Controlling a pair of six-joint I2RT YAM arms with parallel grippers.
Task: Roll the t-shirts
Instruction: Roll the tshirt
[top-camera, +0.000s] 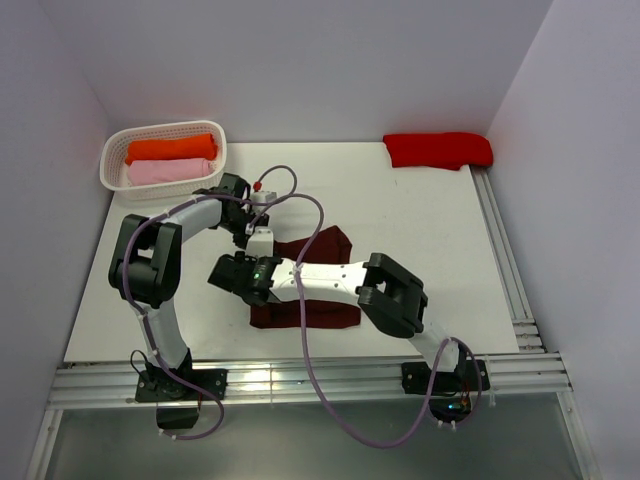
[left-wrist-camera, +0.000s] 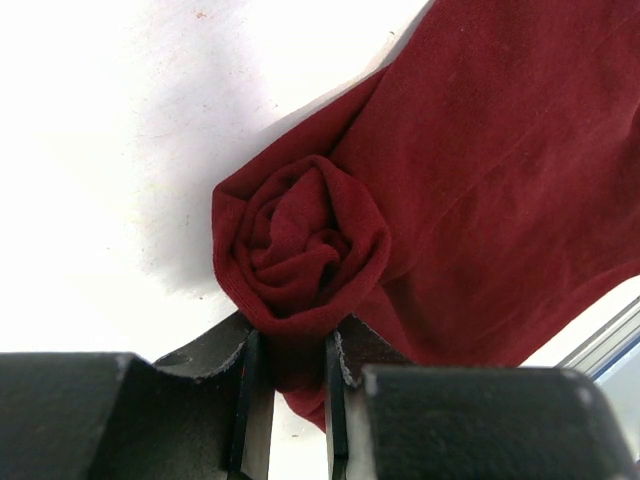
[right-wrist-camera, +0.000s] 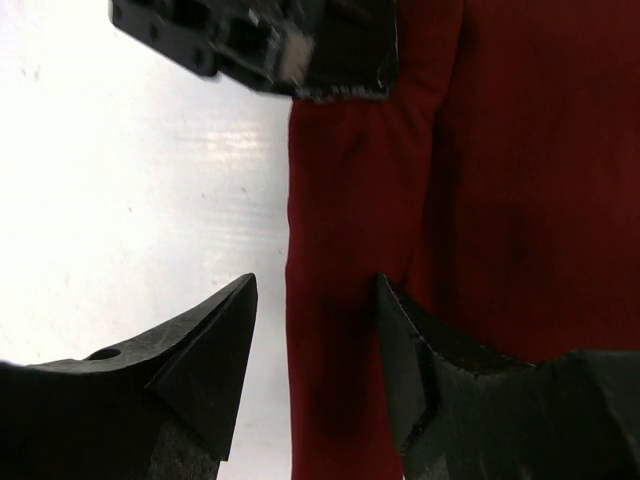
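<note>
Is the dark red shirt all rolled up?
Partly. The shirt has one edge wound into a spiral, pinched by the left gripper; the rest lies flat.

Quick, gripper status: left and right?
Left gripper: closed on the rolled end of the maroon t-shirt.
Right gripper: open, jaws astride the same shirt's rolled edge, not gripping.

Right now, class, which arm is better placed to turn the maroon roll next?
Left. The left fingers pinch the roll at its end; the right fingers stand open over the shirt, gripping nothing.
</note>
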